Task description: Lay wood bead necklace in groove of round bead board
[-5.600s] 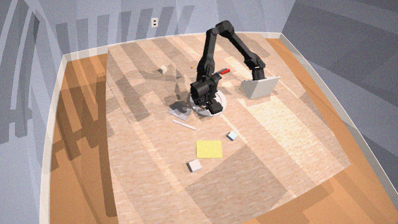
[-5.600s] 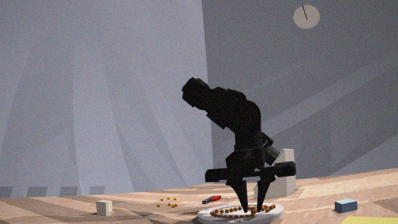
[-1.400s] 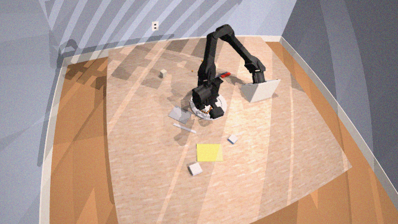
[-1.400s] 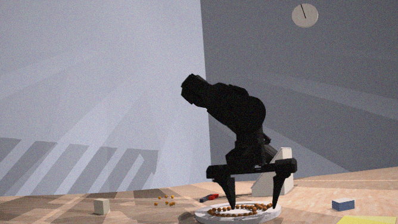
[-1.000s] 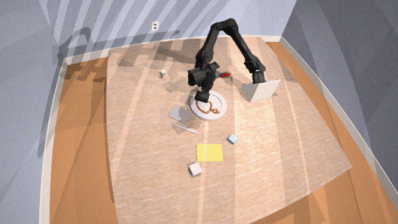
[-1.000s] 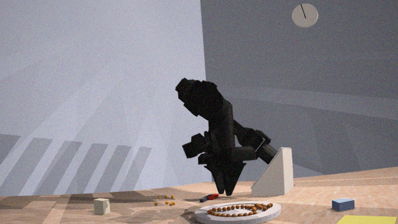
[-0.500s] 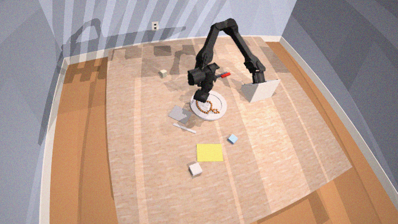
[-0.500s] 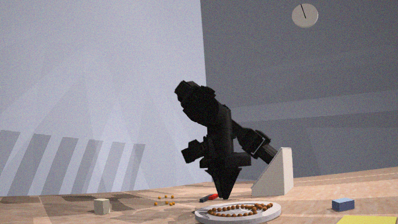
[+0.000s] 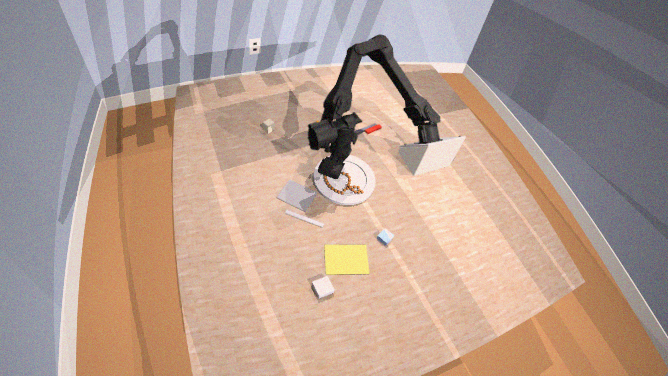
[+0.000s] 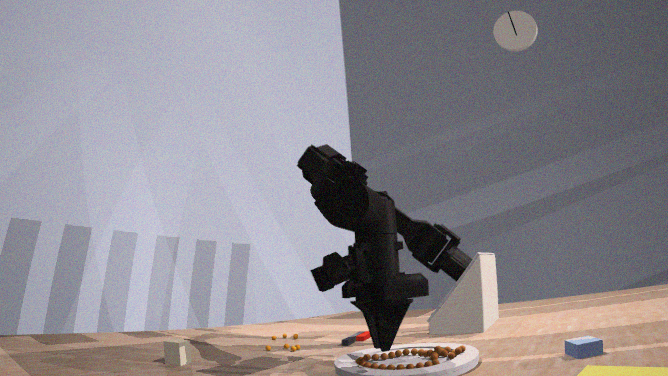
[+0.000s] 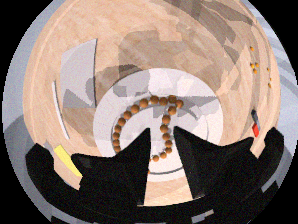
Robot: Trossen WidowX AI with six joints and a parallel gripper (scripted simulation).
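The round white bead board (image 9: 370,185) (image 10: 470,363) (image 11: 212,115) lies flat. The brown wood bead necklace (image 9: 342,192) (image 10: 391,367) (image 11: 122,121) lies on it. In the wrist view its left arc follows the ring groove; its right side cuts inward across the middle, and some groove shows bare at the right. In the top view some beads bunch up at the board's lower right. My gripper (image 9: 330,175) (image 10: 384,349) (image 11: 162,130) points down over the board, fingers partly apart with nothing held. Beads show between and beyond the fingertips in the wrist view; the near beads are hidden.
A grey plate (image 9: 294,192) and white stick (image 9: 304,218) lie left of the board. A red-handled tool (image 9: 373,129) and small orange beads (image 10: 295,336) lie behind. A yellow sheet (image 9: 346,259), blue block (image 9: 385,237) and white block (image 9: 323,287) are in front. A white wedge (image 9: 440,156) stands right.
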